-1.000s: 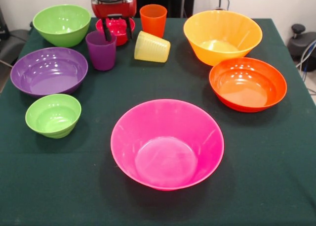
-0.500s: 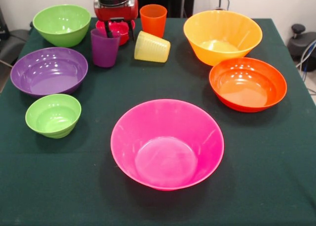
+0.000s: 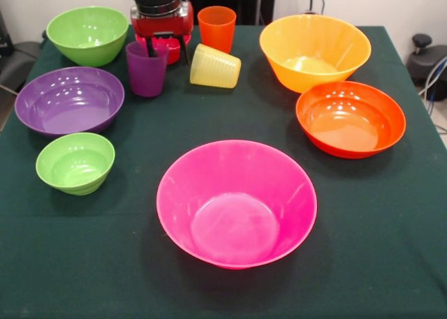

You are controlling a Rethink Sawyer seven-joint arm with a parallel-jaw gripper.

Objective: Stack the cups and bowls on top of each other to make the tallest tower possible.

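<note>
While the pink bowl (image 3: 236,204) sits empty at the worktop's (image 3: 391,263) six o'clock, the gripper (image 3: 166,47) at eleven o'clock has its jaws spread, one inside the purple cup (image 3: 147,69).

Bright, even overhead light; soft glare inside the pink bowl (image 3: 236,204), faint shadows on the dark green tablecloth (image 3: 363,228).

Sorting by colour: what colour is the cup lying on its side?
Yellow; the tipped cup shows best in the front view.

No readable text, labels, brands, numbers or signs anywhere: not on bowls, cups, arm or table cloth.
</note>
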